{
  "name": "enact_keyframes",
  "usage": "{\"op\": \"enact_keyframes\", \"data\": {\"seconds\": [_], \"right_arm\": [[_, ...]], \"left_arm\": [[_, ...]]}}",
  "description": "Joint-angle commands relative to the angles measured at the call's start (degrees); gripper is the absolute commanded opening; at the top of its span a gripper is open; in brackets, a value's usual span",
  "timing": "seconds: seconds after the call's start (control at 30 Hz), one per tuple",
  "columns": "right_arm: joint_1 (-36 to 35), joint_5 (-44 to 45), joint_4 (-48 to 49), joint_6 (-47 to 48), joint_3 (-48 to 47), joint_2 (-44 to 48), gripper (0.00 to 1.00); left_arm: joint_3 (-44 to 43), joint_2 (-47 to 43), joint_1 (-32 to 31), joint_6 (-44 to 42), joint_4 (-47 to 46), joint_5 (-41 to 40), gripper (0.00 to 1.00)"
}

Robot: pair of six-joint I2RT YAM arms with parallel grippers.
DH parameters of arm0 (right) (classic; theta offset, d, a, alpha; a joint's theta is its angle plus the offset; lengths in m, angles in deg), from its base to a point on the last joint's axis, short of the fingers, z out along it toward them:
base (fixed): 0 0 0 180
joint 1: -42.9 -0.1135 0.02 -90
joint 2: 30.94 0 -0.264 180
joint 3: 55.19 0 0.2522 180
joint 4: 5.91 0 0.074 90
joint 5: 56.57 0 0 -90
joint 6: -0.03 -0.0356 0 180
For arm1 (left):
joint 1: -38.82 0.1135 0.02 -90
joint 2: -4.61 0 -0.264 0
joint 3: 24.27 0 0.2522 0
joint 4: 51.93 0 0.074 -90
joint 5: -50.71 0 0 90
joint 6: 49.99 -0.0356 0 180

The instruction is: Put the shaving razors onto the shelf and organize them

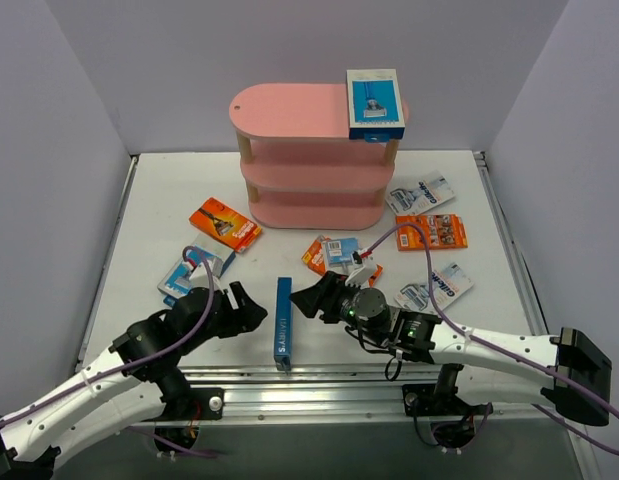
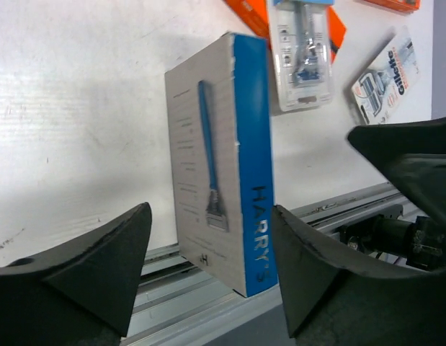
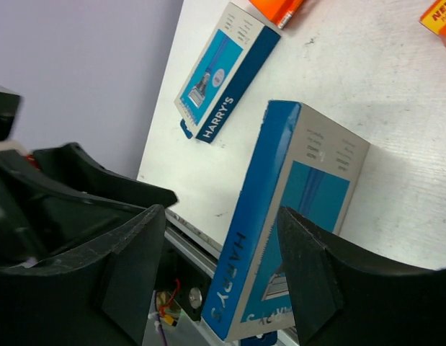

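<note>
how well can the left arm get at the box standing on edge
Probably yes. The box stands on edge right beside the left end effector, nothing between them; the left wrist view shows it framed by open fingers. The right end effector sits close on its other side and might crowd it.

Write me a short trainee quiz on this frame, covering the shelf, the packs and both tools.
1. True or false: the shelf has just one blue box on its top board.
2. The near box between the left tool and right tool is: A lying flat, B standing on a narrow long side, C lifted off the table.
3. How many orange cards lie on the table?
Key: 1 true; 2 B; 3 three.
</note>
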Motion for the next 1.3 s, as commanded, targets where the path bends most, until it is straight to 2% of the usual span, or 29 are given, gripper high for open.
{"op": "enact_keyframes", "data": {"seconds": [0.0, 0.27, 0.6, 0.83, 1.03, 1.23, 1.27], "right_arm": [[0.3, 2.5, -1.2, 0.0, 0.9, 0.8, 0.59], [0.8, 3.1, -2.5, -0.7, 3.2, 3.1, 0.59], [2.3, 5.5, -8.7, -2.6, 8.2, 12.7, 0.60], [2.4, 5.0, -8.4, -4.0, 10.7, 14.2, 0.60], [2.5, 4.9, -8.2, -3.9, 10.7, 13.6, 0.60], [2.7, 4.6, -7.9, -4.5, 12.0, 13.8, 0.60], [2.8, 4.5, -7.8, -4.7, 12.2, 13.9, 0.60]], "left_arm": [[-5.8, 3.8, -0.3, -6.6, -0.4, 0.9, 0.77], [-9.6, 20.0, -0.6, -11.1, -5.3, 6.2, 0.89], [-9.9, 22.5, -1.8, -12.3, -9.2, 6.4, 0.97], [-10.1, 22.1, -1.9, -12.5, -9.0, 5.8, 0.97], [-9.1, 27.5, -2.0, -12.1, -10.6, 8.2, 0.97], [-9.1, 31.5, -4.8, -11.1, -13.7, 7.3, 0.92], [-9.2, 31.8, -5.4, -11.1, -13.7, 6.5, 0.89]]}}
